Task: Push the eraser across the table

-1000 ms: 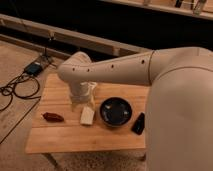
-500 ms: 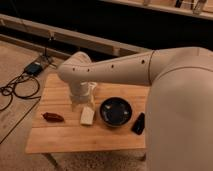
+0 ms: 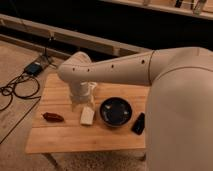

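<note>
**Eraser lies lower right of the gripper, with the bowl between them**

The eraser [image 3: 138, 124] is found on the table [image 3: 60, 140] at the lower right of the wooden top, just beside the dark bowl [image 3: 116, 111] and close to where the table is cut off by the robot's bulky white arm [image 3: 115, 72]. Its long axis is tilted, running from lower left up toward upper right.

The gripper [image 3: 81, 103] is placed at the centre left of the frame, well up over the table and above a pale cream block [image 3: 87, 116]. From there the eraser is reached by travelling right and slightly down in the frame. The bowl sits squarely on that line, so it is judged that a path around it will be needed, most likely along the near edge of the table, before the eraser can be pushed.

The gripper is partly open. Its outline merges with the white wrist and with a pale shape beside it that cannot be identified. There is no contact with the cream block.

A reddish-brown object [image 3: 53, 117] lies at the left of the table, well apart from the eraser. The table's right end is hidden behind the arm, so the room left beyond the eraser cannot be judged.
</note>
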Motion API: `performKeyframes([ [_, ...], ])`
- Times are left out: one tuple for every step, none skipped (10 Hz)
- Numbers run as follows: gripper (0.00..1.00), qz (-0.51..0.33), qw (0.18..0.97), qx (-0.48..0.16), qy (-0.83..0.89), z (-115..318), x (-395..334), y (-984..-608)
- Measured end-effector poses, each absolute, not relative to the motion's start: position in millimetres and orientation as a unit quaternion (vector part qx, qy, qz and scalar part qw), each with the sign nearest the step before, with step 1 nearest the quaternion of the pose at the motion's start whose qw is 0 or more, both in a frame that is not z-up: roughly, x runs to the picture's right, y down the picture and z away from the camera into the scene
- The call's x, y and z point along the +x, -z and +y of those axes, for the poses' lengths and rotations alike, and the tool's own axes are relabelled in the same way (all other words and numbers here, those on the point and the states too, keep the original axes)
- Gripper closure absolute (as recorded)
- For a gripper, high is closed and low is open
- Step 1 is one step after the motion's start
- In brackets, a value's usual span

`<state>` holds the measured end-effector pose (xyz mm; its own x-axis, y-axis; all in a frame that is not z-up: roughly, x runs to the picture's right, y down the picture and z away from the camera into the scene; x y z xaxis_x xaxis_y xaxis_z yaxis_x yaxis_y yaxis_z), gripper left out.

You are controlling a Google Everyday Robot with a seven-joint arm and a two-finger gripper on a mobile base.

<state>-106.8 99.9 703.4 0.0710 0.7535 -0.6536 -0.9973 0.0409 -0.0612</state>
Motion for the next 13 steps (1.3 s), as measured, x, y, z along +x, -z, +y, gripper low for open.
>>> performKeyframes([
  [0.35,0.232,0.683,-0.263,-0.641,99.9,-106.8,-703.4],
  [0.35,0.232,0.683,-0.263,-0.641,100.0,-106.8,-703.5],
  [0.35,0.232,0.683,-0.263,-0.641,99.9,-106.8,-703.4],
  [0.35,0.232,0.683,-0.263,-0.641,100.0,-106.8,-703.4],
  [0.35,0.232,0.683,-0.263,-0.641,100.0,-106.8,-703.4],
  [0.35,0.232,0.683,-0.263,-0.641,100.0,-106.8,-703.4],
  [0.35,0.232,0.683,-0.262,-0.641,100.0,-106.7,-703.4],
  [0.35,0.232,0.683,-0.263,-0.641,100.0,-106.8,-703.4],
  [0.35,0.232,0.683,-0.262,-0.641,99.9,-106.8,-703.4],
  [0.35,0.232,0.683,-0.263,-0.641,99.4,-107.3,-703.6],
  [0.35,0.234,0.680,-0.263,-0.643,98.0,-104.8,-707.3],
  [0.35,0.235,0.677,-0.260,-0.648,95.3,-98.7,-711.7],
  [0.35,0.237,0.672,-0.254,-0.654,91.4,-86.9,-717.1],
])
